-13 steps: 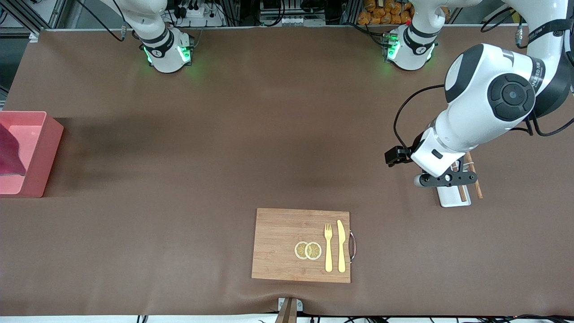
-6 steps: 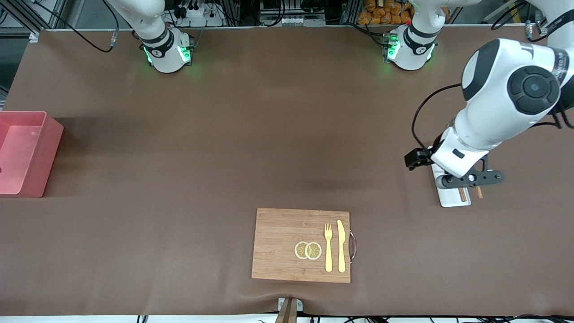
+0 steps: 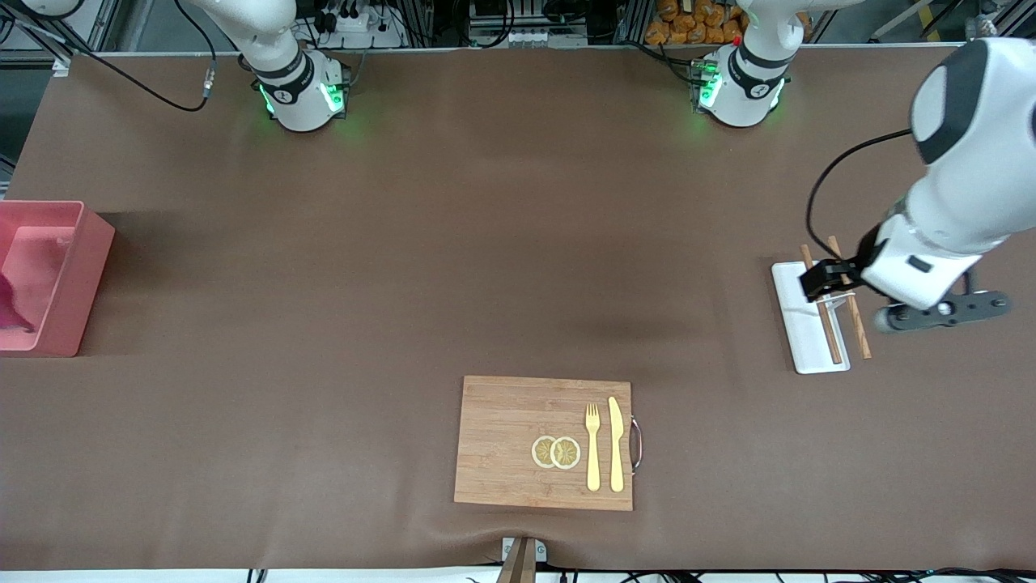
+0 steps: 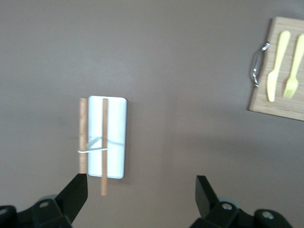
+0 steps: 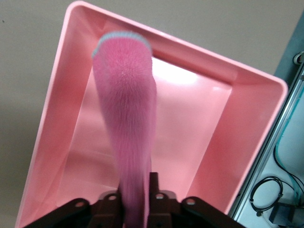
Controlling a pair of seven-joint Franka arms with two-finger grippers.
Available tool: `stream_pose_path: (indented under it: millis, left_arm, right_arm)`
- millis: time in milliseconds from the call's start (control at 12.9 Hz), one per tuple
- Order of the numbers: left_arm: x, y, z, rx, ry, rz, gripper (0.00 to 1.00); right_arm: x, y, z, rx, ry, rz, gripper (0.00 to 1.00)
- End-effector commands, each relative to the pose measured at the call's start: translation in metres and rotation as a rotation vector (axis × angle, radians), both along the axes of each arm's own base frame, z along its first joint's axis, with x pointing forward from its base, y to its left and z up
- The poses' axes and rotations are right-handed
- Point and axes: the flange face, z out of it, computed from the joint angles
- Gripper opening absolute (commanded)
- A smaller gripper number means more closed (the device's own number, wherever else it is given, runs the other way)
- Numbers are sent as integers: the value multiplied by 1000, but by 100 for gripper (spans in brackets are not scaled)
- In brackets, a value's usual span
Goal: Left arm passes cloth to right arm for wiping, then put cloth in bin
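The task looks nearly finished: the right gripper (image 5: 137, 202) hangs over the bin (image 5: 247, 123) with the cloth (image 5: 128, 118) dangling between its fingers into it, only the drop seemingly left, while the left gripper (image 4: 142, 194) moves away spread empty above the desk (image 3: 405, 243).

The bin (image 3: 89, 267) and cloth (image 3: 12, 312) — both cut off at front view's edge.
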Motion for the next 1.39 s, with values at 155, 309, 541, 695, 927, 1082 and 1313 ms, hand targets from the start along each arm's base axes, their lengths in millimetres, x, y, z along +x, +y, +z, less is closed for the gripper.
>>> stream_pose_path:
  millis: [155, 309, 541, 695, 927, 1082, 1313]
  left_arm:
    - [-33, 39, 35, 53, 16, -67, 100]
    - [-57, 39, 48, 59, 32, -113, 100]
    - [-84, 40, 59, 37, 94, -232, 100]
    - [-98, 38, 72, -16, 114, -286, 100]
    - [-102, 27, 85, -25, 102, -314, 100]
    - [-101, 20, 84, -23, 101, -312, 100]
    - [-96, 10, 92, -29, 44, -313, 100]
  right_arm:
    - [5, 0, 23, 34, -12, 11, 100]
    - [18, 16, 56, 62, 8, 24, 100]
    - [57, 86, 112, 75, 33, 39, 100]
    - [67, 132, 156, 72, 25, 16, 100]
    - [79, 196, 191, 81, 47, -39, 100]
    - [80, 230, 216, 84, 43, -63, 100]
    - [84, 300, 243, 86, 65, -121, 100]
